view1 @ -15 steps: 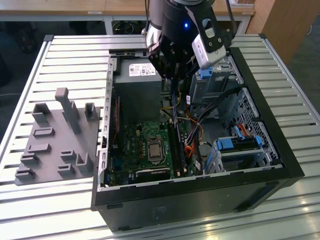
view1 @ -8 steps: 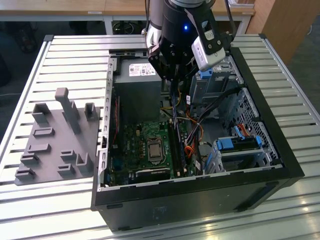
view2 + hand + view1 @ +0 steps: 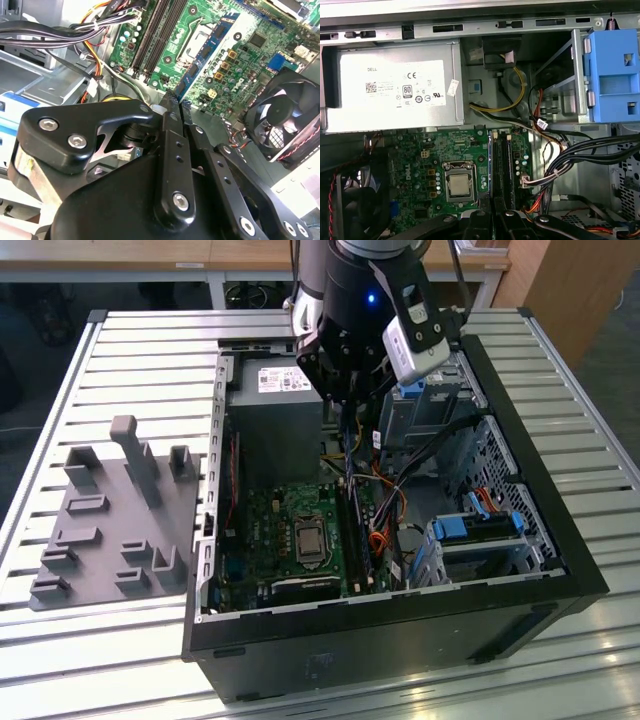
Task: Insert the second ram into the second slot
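Note:
My gripper (image 3: 345, 405) hangs inside the open computer case (image 3: 560, 540), above the motherboard (image 3: 300, 540). In the second wrist view its black fingers (image 3: 169, 130) stand close together, shut on the second ram (image 3: 210, 50), a thin blue board that reaches out from the gripper (image 3: 175, 101) over the motherboard, tilted. The long dark memory slots (image 3: 157, 35) lie beside the processor socket (image 3: 459, 182). In the first wrist view the slots (image 3: 502, 167) run straight out from the gripper (image 3: 492, 220). The stick is above the board, not touching the slots (image 3: 357, 535).
A grey power supply (image 3: 395, 90) fills the case's far end. Black cable bundles (image 3: 570, 160) cross beside the slots. A blue drive bracket (image 3: 615, 75) and a fan (image 3: 282, 117) flank the board. A grey parts fixture (image 3: 110, 530) lies outside on the slatted table.

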{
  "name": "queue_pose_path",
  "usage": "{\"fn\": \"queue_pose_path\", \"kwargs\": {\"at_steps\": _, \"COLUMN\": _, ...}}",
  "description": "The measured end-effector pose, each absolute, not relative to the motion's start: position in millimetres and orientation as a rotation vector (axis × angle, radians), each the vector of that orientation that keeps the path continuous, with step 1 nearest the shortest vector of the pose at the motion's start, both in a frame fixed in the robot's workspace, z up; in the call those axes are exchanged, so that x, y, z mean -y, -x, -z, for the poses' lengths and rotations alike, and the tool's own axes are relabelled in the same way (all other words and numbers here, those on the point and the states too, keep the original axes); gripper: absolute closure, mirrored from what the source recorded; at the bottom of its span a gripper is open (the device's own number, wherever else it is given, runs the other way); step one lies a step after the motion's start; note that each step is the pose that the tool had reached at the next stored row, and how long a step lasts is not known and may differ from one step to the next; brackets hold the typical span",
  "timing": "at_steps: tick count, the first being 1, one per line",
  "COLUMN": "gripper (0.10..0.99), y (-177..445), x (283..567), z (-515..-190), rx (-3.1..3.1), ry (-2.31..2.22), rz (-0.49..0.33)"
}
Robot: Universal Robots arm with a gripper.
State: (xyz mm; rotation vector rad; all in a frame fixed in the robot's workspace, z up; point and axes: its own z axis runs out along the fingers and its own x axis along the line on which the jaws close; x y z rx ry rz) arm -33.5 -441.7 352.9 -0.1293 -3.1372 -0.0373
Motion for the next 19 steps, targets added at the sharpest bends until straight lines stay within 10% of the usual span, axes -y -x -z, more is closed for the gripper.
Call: {"fn": "queue_pose_path", "kwargs": {"at_steps": 19, "gripper": 0.949, "y": 33.6, "x": 441.8, "z": -346.5, "rx": 3.137, "ry": 0.129, "rz": 0.037}}
